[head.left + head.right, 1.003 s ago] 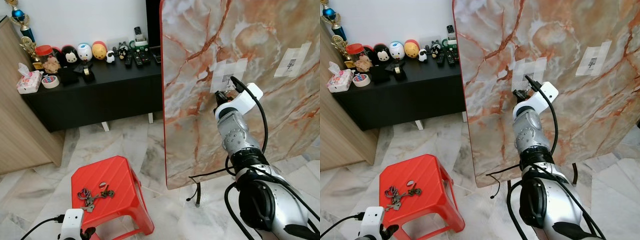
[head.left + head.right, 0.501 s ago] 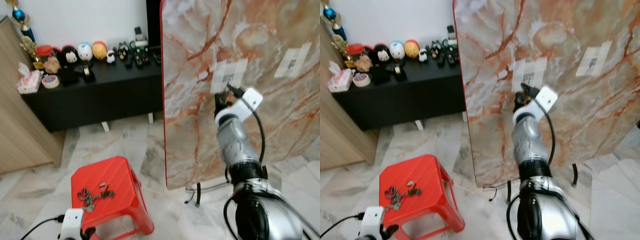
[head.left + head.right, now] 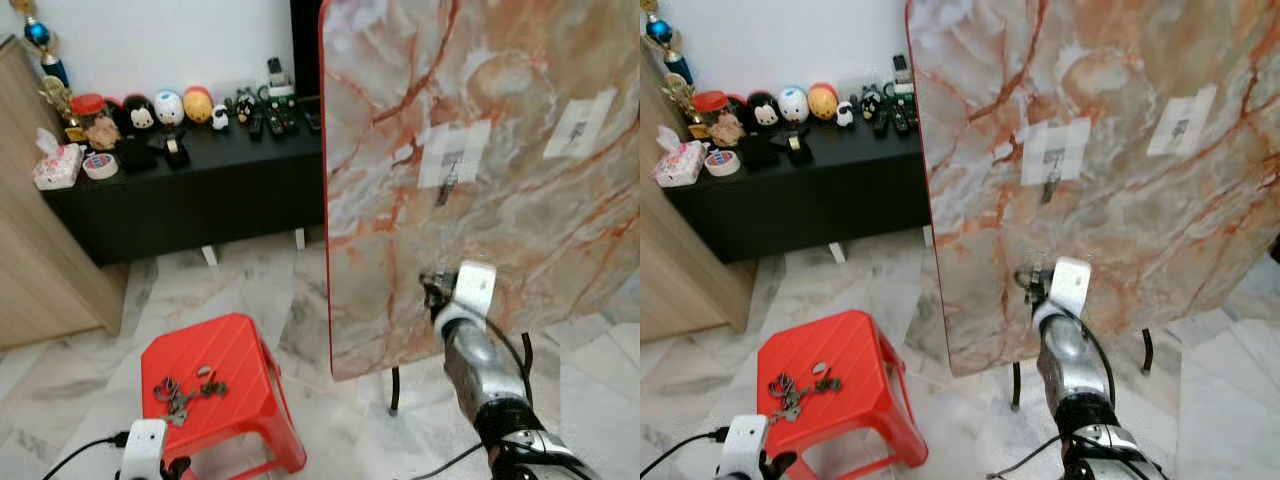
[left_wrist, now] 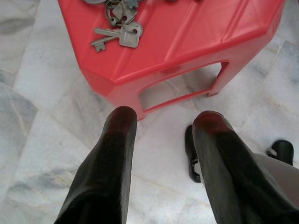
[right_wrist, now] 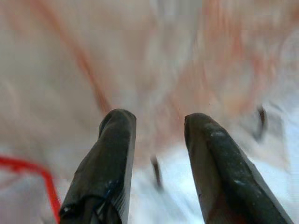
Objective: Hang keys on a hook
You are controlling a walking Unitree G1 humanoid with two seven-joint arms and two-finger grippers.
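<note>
One key [image 3: 443, 188] is seen hung on the taped hook [image 3: 452, 160] of the marble board [image 3: 520, 250], the right tool [image 3: 432, 292] held apart and empty below it, so an upward swing is judged liable to knock it off.

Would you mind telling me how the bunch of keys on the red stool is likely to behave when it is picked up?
The bunch of keys lies sprawled on the red stool, so it would probably dangle floppily. The keys look like metal, so fairly heavy for their size and perhaps slippery between fingers.
</note>
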